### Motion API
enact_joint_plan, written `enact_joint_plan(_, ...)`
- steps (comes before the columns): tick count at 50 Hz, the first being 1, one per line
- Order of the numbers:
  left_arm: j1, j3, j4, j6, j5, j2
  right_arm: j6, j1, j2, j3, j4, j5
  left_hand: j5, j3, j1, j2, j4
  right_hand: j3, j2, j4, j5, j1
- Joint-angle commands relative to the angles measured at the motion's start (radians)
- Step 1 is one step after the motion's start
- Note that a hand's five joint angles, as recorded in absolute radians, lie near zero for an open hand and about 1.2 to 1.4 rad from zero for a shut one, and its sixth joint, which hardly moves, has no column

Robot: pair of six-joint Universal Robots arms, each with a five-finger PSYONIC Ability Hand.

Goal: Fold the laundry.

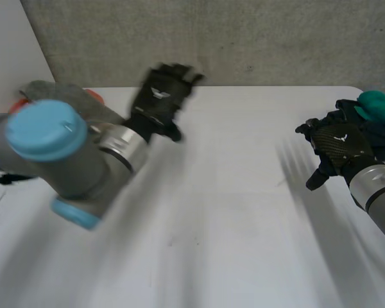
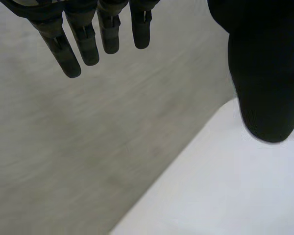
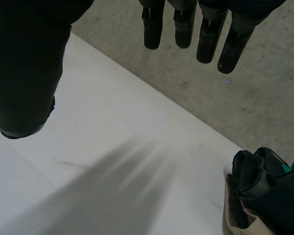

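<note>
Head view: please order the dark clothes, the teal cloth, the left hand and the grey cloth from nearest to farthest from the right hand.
1. Dark clothes, just beside the right hand, on its right.
2. Teal cloth, on that pile, slightly farther back.
3. Left hand, far over on the left.
4. Grey cloth, farthest left, beyond that hand.
</note>
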Motion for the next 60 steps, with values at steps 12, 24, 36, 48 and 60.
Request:
enact_joint_plan(12, 0.447, 0.654, -0.368, 0.244, 0.238, -0.589, -0.058, 0.009, 0.050, 0.013, -0.001, 0.006, 0.181, 0.171, 0.190, 0.179, 0.182, -0.037, -0.053, -0.061, -0.060, -0.040)
enact_joint_plan(24, 0.458, 0.774, -0.364, 0.240, 0.233, -0.684, -0.060, 0.015, 0.060, 0.011, -0.005, 0.006, 0.967, 0.957, 0.977, 0.965, 0.968, -0.037, -0.053, -0.061, -0.060, -0.040)
enact_joint_plan(36, 0.417, 0.648, -0.198, 0.237, 0.086, -0.572, -0.060, 0.016, 0.073, 0.009, -0.002, 0.006, 1.176, 1.166, 1.185, 1.174, 1.177, -0.037, -0.053, -0.061, -0.060, -0.040)
enact_joint_plan(48, 0.389, 0.401, -0.117, 0.171, 0.074, -0.359, -0.064, 0.016, 0.073, 0.011, -0.001, 0.002, 0.655, 0.645, 0.664, 0.653, 0.656, -0.037, -0.053, -0.061, -0.060, -0.040)
enact_joint_plan(60, 0.432, 0.362, -0.250, 0.188, 0.072, -0.403, -0.095, 0.016, 0.073, 0.011, -0.002, 0.002, 0.451, 0.441, 0.460, 0.449, 0.452, -0.037, -0.053, -0.061, -0.060, -0.040)
